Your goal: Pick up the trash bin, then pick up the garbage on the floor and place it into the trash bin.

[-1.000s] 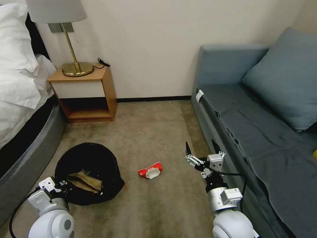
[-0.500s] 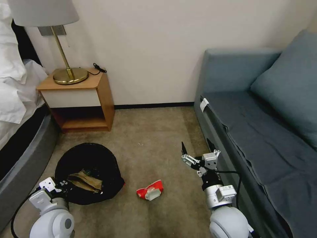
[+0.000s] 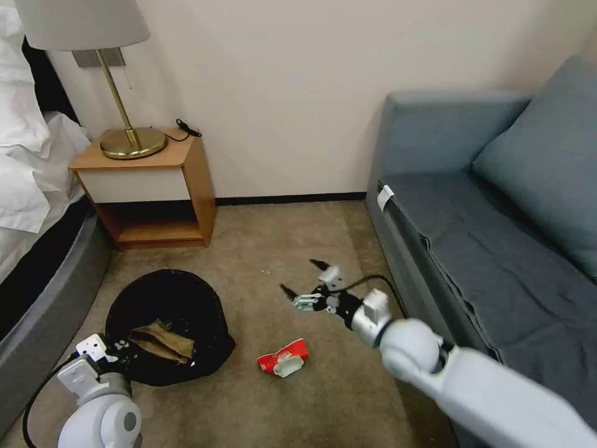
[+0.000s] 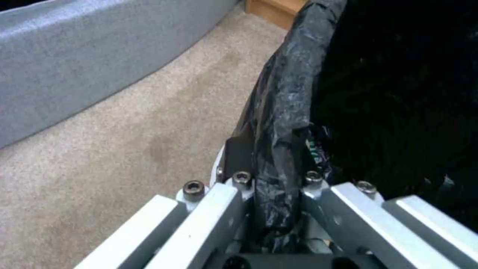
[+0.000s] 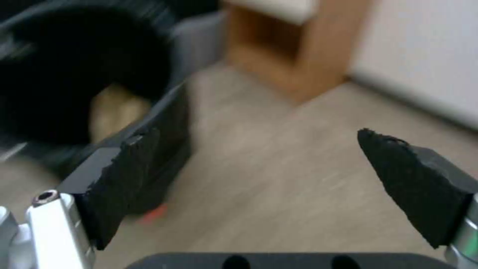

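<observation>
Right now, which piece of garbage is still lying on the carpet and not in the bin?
The red-and-white crumpled pack: it lies on the carpet below the open right gripper, while the tan crumpled paper sits inside the black-lined trash bin.

Beige-brown carpet, black bin, red-and-white litter in a bedroom.

The floor [image 3: 280, 249] is plain beige-brown carpet. The bin [image 3: 166, 292] is lined with a crinkly black bag and holds tan paper [image 3: 158, 341]. A red-and-white pack [image 3: 283, 358] lies on the carpet. The sofa [image 3: 497, 249] is grey-blue; the nightstand [image 3: 146, 186] is honey wood with a white drawer front; the lamp [image 3: 127, 134] is brass with a white shade. The arms are white and silver, with black fingertips [image 5: 413, 179].
</observation>
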{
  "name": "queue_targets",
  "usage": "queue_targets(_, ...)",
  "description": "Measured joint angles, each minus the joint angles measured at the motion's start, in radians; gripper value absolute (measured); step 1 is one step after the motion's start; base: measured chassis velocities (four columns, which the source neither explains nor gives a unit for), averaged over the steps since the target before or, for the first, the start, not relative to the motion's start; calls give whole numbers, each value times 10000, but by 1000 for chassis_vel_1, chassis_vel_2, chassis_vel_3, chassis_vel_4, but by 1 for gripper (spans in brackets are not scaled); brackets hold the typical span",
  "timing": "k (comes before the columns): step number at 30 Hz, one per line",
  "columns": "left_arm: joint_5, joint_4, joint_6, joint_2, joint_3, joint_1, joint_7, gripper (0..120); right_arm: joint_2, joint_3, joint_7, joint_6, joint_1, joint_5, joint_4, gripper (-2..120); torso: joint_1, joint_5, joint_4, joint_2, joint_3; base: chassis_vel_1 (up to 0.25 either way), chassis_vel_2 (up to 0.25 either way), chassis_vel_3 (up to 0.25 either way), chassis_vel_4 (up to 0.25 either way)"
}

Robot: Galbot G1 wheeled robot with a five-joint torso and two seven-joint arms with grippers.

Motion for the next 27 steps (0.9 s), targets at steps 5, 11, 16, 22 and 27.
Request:
queue_targets(5, 114, -79, -74, -92, 37, 81, 28, 3, -471, -3219, -2379, -1689, 3515, 1999, -820, 100, 0, -1, -1, 0, 0, 0, 0, 0, 0)
queue_targets(11, 186, -113, -123, -129, 18, 119, 53, 3, 271, -5493, -5548, -2115, 6223, 315, -3117, 100, 0, -1, 3, 0, 0, 0, 0, 0, 0)
queue_targets(16, 298, 85, -275, -216, 18, 102, 96, 3, 1545, -7288, -7181, -775, 7244, -1237, -5671, 100, 0, -3, 1, 0, 0, 0, 0, 0, 0)
queue_targets(22, 335, 201, -403, -239, -14, 101, 136, 3, 2901, -8025, -7355, 351, 7234, -1728, -7751, 100, 0, -2, 0, 0, -1, 0, 0, 0, 0)
queue_targets(27, 334, 214, -434, -225, -74, 124, 138, 3, 4032, -8335, -7437, 1284, 6961, -2150, -9200, 100, 0, -2, 3, 0, 0, 0, 0, 0, 0)
